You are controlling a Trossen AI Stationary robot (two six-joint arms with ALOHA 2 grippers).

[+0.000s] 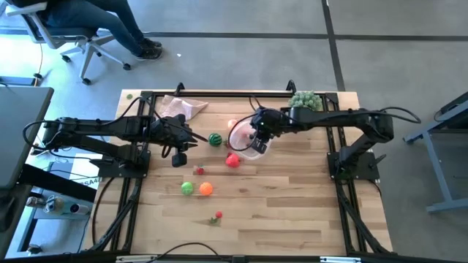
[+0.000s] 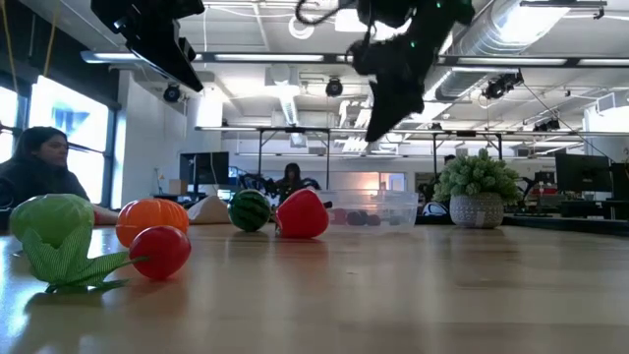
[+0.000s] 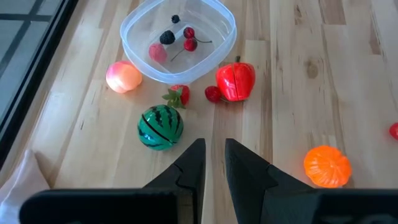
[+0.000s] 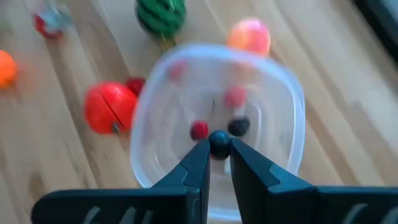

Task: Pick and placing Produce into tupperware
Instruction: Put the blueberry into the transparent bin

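- We see the pale wooden tabletop (image 1: 292, 219) carrying scattered toy produce.
- The clear square plastic tupperware (image 4: 217, 118) lies directly below the right gripper (image 4: 219, 148); berries already sit inside.
- The right fingers (image 4: 196, 165) pinch a small dark round berry (image 4: 219, 143), which has no long axis to align.
- The left gripper (image 3: 214, 155) hovers near the striped green ball (image 3: 160, 126), fingers nearly together and empty.

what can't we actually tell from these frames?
- Right gripper: right wrist view shows a dark berry between its fingers over the tupperware; despite motion blur, it is clearly pinched.
- High view: tupperware contents covered by the right arm.
- Low view: both grippers cut off by the top edge.
- Left gripper: nearly closed, holding nothing, above the watermelon.
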